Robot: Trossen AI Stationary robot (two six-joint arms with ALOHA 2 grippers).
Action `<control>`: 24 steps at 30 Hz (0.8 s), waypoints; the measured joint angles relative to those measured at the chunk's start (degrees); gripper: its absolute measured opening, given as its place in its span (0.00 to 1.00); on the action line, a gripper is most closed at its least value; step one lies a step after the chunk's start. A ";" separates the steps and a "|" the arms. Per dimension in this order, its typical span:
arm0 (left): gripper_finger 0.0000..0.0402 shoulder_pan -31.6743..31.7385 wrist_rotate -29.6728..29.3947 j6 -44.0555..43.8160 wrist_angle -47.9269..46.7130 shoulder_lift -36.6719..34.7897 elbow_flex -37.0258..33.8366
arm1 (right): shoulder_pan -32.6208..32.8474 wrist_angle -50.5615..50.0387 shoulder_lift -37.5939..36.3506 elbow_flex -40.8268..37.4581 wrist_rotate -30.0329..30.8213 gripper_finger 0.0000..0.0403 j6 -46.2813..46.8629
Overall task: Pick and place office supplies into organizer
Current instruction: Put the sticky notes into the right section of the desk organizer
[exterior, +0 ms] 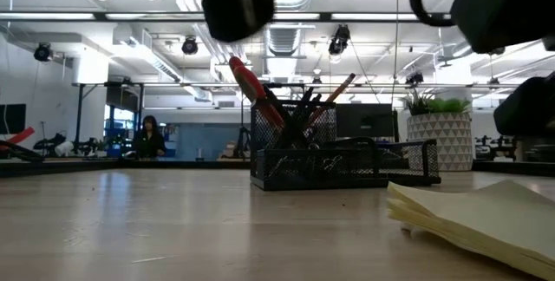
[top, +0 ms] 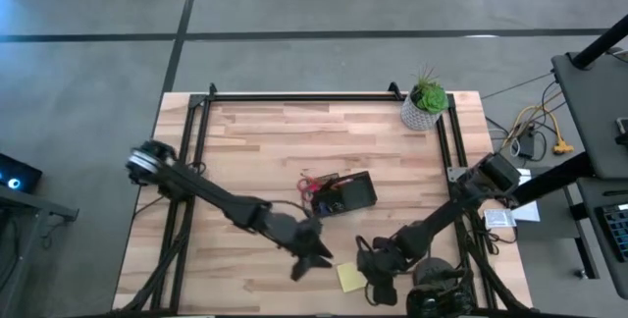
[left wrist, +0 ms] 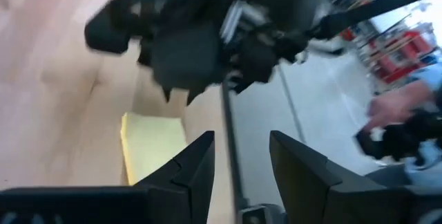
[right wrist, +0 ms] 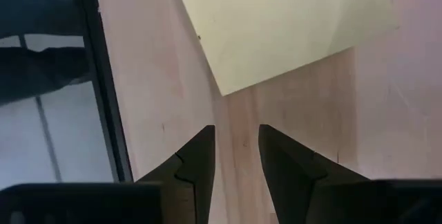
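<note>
One yellow sticky-note pad [top: 349,277] lies on the wooden table [top: 255,151].

A black mesh organizer [exterior: 334,161] stands on the wooden worktop [exterior: 173,229], mid-distance and a little right of centre. Red-handled scissors [exterior: 251,86], an orange pencil [exterior: 340,88] and dark pens [exterior: 303,107] stick up from its tall part. A yellow sticky-note pad [exterior: 486,216] lies near, at the right. A potted plant [exterior: 438,138] sits farther back right. A person [exterior: 149,138] sits far left.
</note>
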 joint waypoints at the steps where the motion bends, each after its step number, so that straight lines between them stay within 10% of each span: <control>1: 0.31 -0.20 -0.08 -0.35 0.08 2.29 1.27 | 0.40 -0.05 -0.01 0.02 0.97 0.27 -0.04; 24: 0.31 -3.57 -9.60 1.76 -8.19 20.28 13.79 | 2.21 -1.90 -0.55 1.86 17.30 0.31 -2.17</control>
